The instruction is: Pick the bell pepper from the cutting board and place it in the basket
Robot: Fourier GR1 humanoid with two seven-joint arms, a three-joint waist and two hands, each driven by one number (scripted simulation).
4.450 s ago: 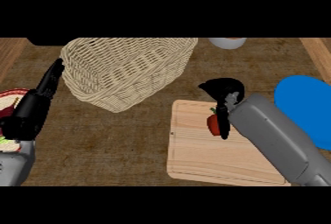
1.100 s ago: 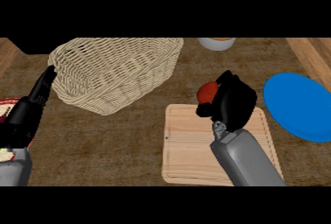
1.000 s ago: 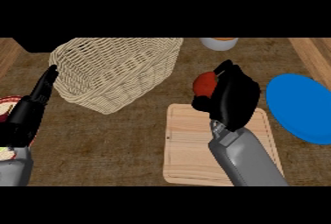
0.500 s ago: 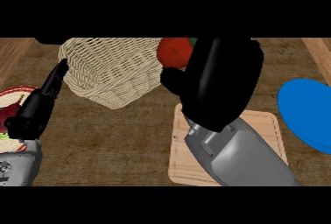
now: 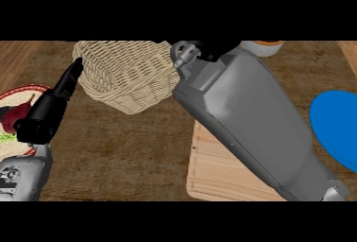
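1. The wicker basket (image 5: 129, 75) shows only bare weave.
2. The cutting board (image 5: 219, 175) lies bare.
3. The right hand (image 5: 209, 47) is cut off, so its grip cannot be told; the bell pepper is hidden, perhaps within it.
4. The left hand (image 5: 49, 111) rests, fingers straight.

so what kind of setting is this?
Likely a kitchen counter: a wooden cutting board, a wicker basket and a blue plate sit on a dark brown counter top.

A round blue plate (image 5: 336, 126) lies at my right edge. At my left sits a red-rimmed plate (image 5: 15, 97) holding dark red and green food.
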